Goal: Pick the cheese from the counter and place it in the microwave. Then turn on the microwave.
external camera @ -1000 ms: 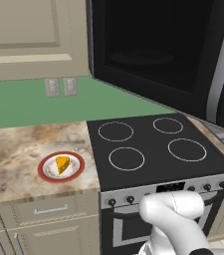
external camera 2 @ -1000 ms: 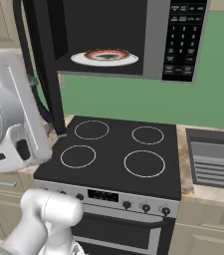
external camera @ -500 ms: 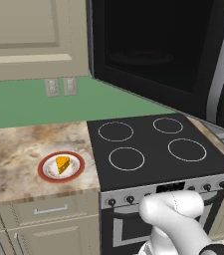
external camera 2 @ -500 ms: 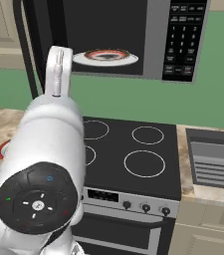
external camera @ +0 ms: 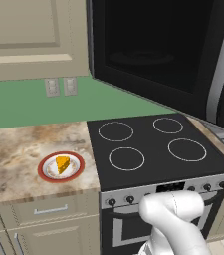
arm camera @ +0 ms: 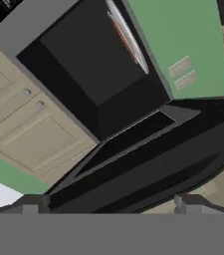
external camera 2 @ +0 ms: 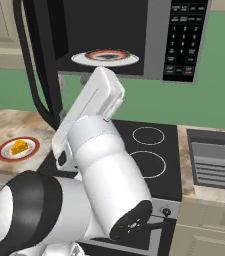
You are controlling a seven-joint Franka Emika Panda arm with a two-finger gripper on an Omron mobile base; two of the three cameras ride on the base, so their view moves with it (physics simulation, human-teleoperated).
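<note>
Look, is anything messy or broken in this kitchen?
Nothing is spilled or broken. The cheese sits on its red-rimmed plate on the counter. The microwave door hangs wide open over the stovetop.

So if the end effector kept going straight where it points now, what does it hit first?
Probably the open microwave door, which crosses the hand view just ahead of the end effector; depth is unclear.

Green wall [external camera: 29,107] with two outlets [external camera: 61,86] — beige upper cabinets [external camera: 29,35], steel sink [external camera 2: 215,160] at right.
</note>
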